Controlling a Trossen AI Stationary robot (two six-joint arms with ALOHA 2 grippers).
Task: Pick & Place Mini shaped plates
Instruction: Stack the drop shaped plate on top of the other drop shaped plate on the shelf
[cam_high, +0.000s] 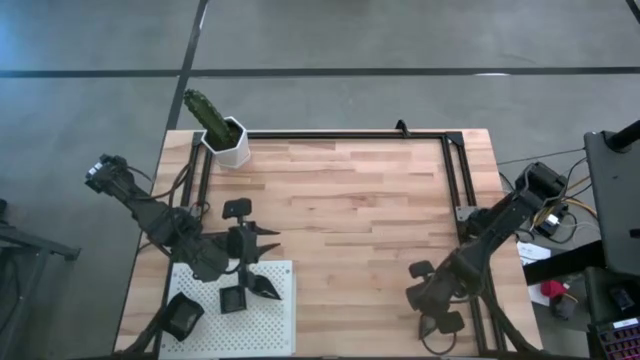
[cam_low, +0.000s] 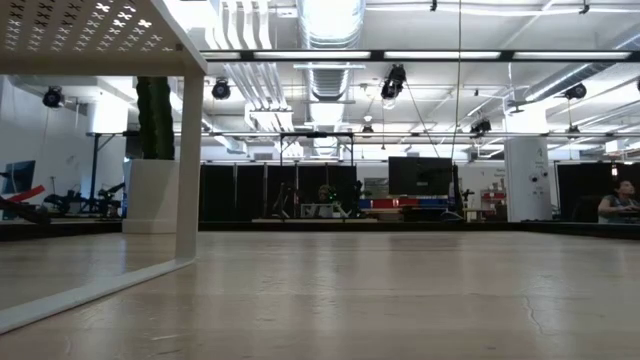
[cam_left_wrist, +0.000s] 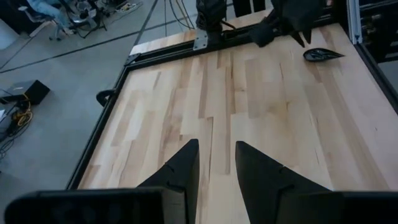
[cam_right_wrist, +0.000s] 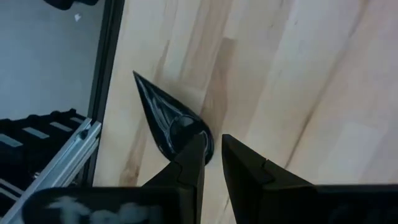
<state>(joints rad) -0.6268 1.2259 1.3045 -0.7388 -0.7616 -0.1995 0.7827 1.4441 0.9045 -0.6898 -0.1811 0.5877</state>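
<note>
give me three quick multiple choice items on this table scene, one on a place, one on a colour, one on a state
1. Where does the white hexagonal pot with the green cactus stand?
A. at a corner of the wooden table, on the left arm's side
B. at the table's middle
C. beside the right arm

2. What colour is the glossy teardrop-shaped dish at the right gripper?
A. white
B. black
C. green

3. The left gripper is
A. shut on a dish
B. shut on the cactus
C. open and empty

Key: 1 A, the high view shows it at that corner; 2 B, it shows black against pale wood; 3 C, only bare wood shows between its fingers.
</note>
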